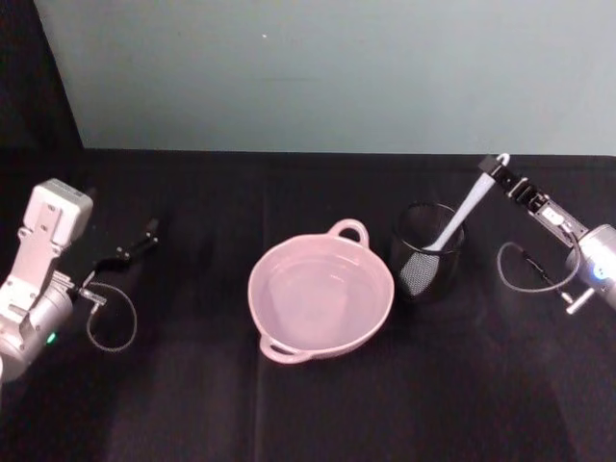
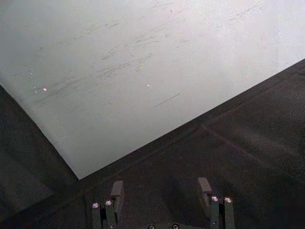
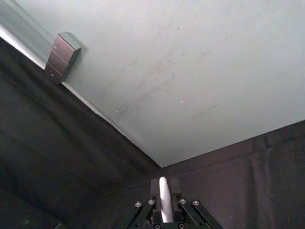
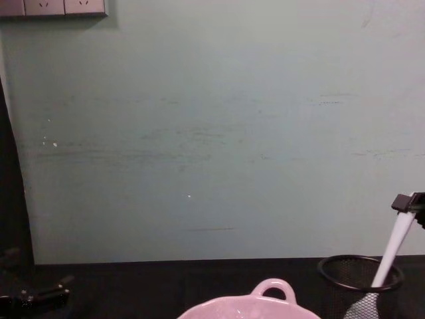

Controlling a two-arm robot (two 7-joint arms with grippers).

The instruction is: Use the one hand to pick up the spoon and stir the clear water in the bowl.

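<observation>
right tool [image 1: 494,171] pinches spoon [image 1: 460,219] at handle end | spoon slants, head in mesh cup [image 1: 428,260] | bowl [image 1: 265,274] just left of cup | left tool [image 2: 161,193] spread, parked left

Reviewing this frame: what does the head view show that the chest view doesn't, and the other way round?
Head view adds: the water inside the bowl, the bowl's full outline, and the silver right arm behind the right gripper. Chest view adds: the wall sockets high up, and a side look at the spoon leaning up out of the mesh cup. Shared: the bowl's loop handle, the cup, the spoon's handle end held in the right gripper, and the left gripper parked far left.
</observation>
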